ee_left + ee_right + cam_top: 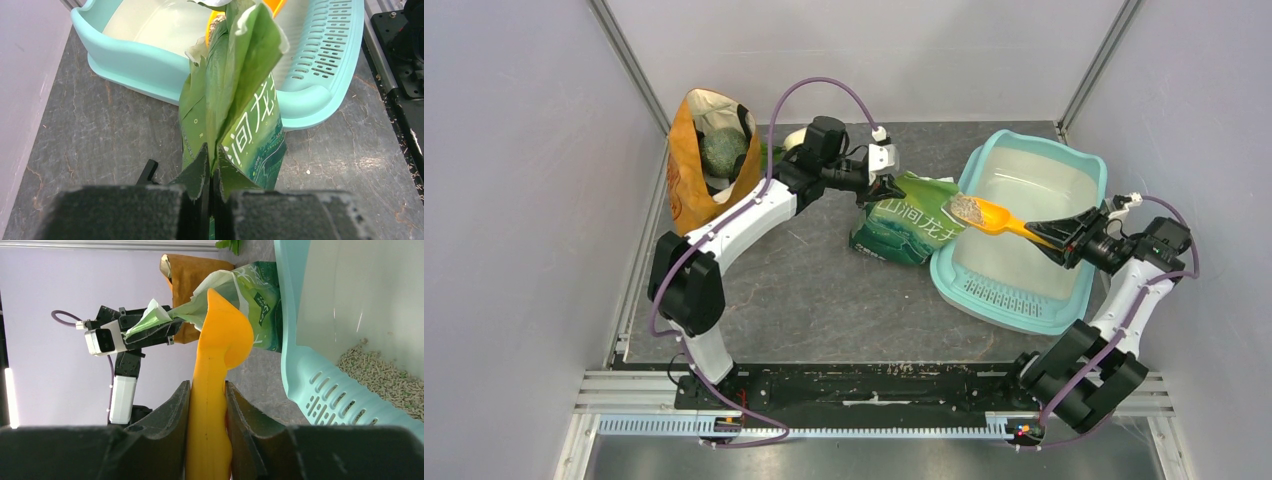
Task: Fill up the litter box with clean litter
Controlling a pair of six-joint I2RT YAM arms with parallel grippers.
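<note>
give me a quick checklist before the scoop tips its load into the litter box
1. Right pincer clamped on the orange scoop handle: ok
2. Litter in the scoop bowl: ok
3. Bowl over the litter box floor: not ok, it hangs over the rim on the bag's side
4. Left pincer shut on the green bag top: ok
5. Box filled enough: not ok, only a small patch by the grille

Pale lilac walls, dark grey mottled tabletop, aluminium rail along near edge
</note>
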